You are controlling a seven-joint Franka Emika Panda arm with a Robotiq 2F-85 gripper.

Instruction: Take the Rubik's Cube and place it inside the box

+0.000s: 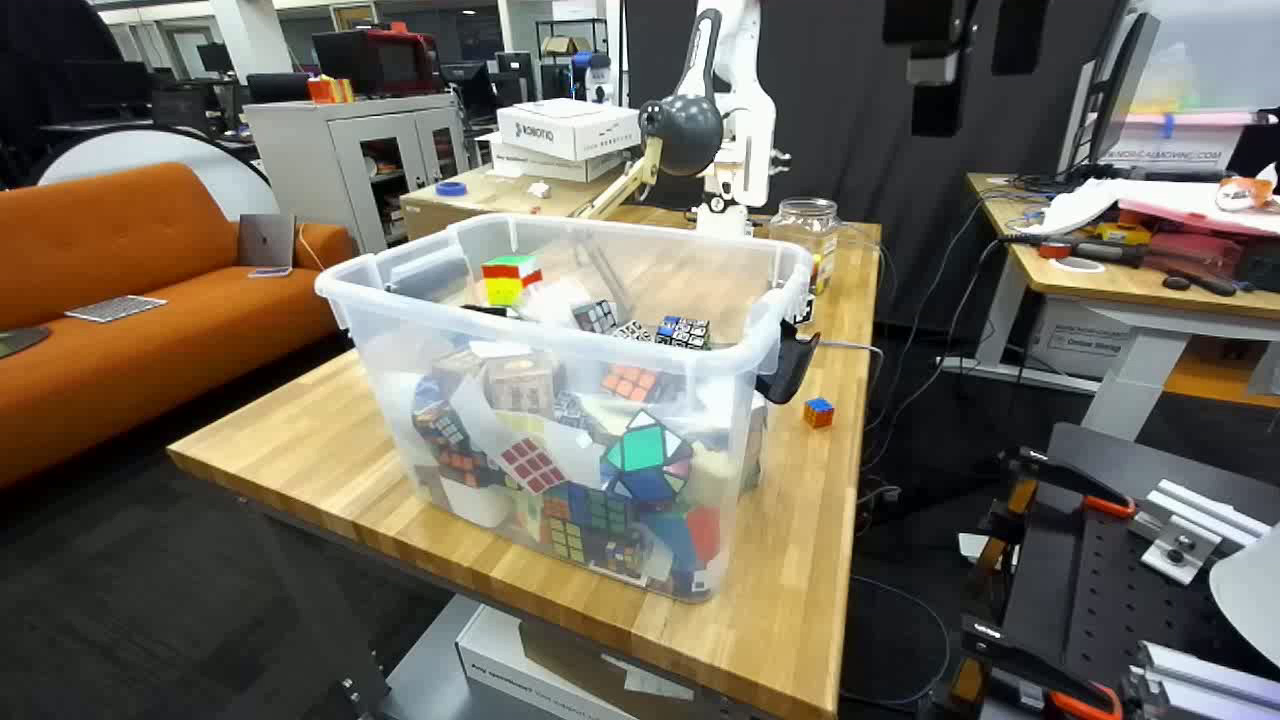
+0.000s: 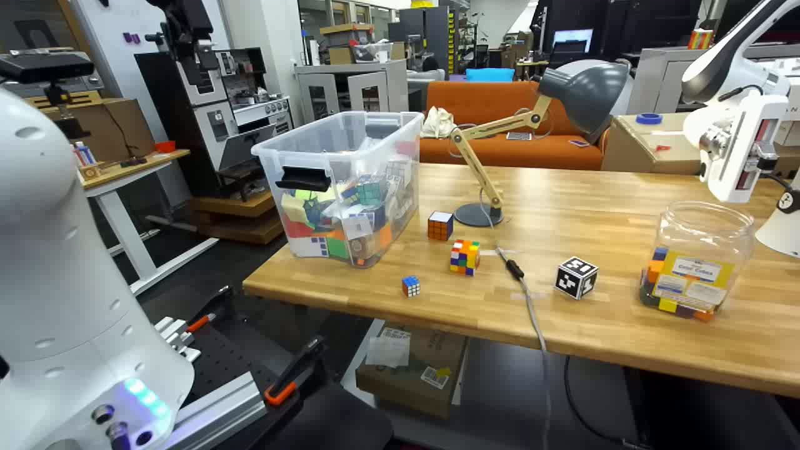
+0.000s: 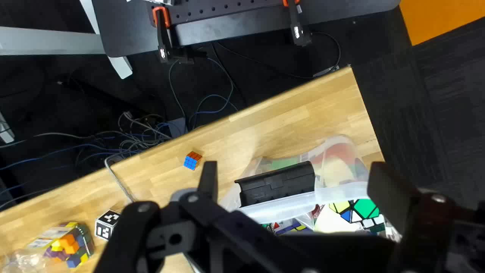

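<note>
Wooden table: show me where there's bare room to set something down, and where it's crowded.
Bare: a broad patch between the desk lamp base, the clear jar and the black-and-white marker cube; a narrower strip between the plastic tub, on its black-handled side, and the table edge. Crowded: between tub and lamp cord, where three Rubik's Cubes sit.

An orange sofa [image 1: 190, 312] stands on dark carpet [image 1: 160, 580] near a cabinet [image 1: 310, 160].
</note>
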